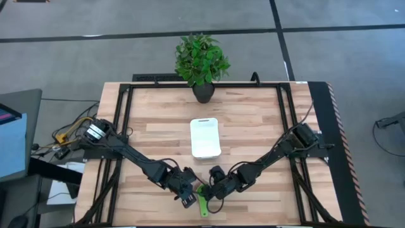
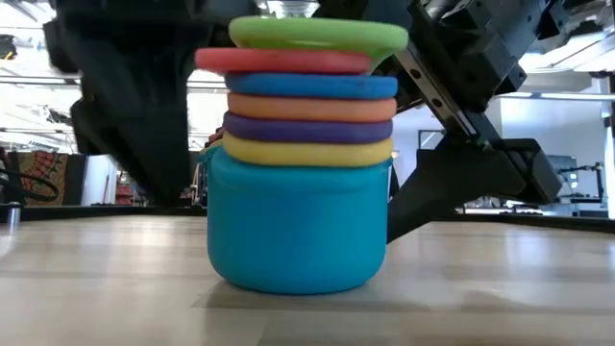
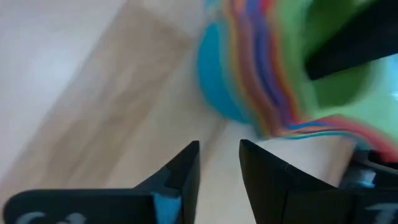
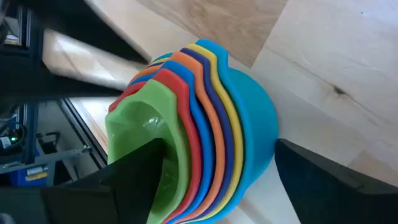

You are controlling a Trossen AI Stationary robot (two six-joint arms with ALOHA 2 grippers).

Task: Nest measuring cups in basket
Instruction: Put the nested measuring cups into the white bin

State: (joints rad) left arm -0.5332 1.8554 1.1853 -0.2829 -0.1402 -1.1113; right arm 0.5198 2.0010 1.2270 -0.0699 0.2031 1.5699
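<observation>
The low view showed the nested measuring cups [image 2: 303,154] standing on the table [image 2: 96,279]. The right gripper [image 4: 211,180] straddled the stack, fingers spread, one inside the green cup [image 4: 146,134]. The left gripper [image 3: 217,165] hovered beside, fingers slightly parted and empty.

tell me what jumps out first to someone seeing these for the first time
The rainbow stack of nested measuring cups grabs the eye, standing on the table's near edge with the big teal cup at the bottom and the green cup on top. The right claw straddles the stack, one finger inside the green cup, while the white basket sits mid-table.
</observation>
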